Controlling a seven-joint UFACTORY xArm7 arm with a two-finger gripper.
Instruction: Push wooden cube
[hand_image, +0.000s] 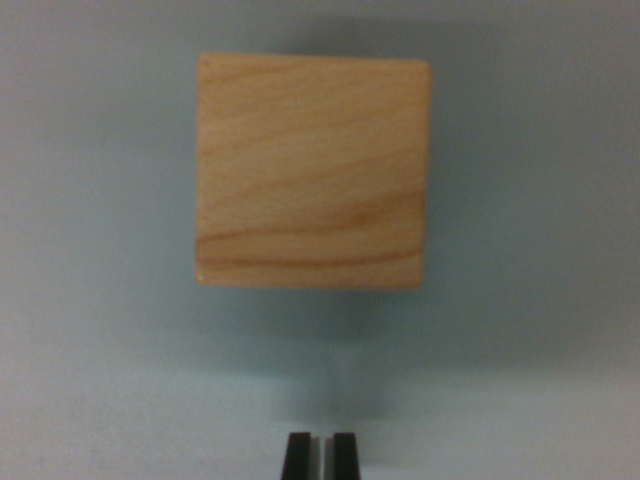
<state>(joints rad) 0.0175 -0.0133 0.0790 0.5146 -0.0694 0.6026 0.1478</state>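
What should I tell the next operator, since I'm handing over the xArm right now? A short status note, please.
Gripper: fingertips nearly together at the bottom edge of the wrist view, holding nothing.
Wooden cube: sits alone on the pale blue-grey surface, straight ahead of the fingertips and roughly centred on them. A strip of bare surface lies between fingertips and cube, so no contact.
Done: gripper lined up behind the cube.
Left: advance until the fingertips meet the near face, then push. Probably keep the line centred so the cube does not twist.
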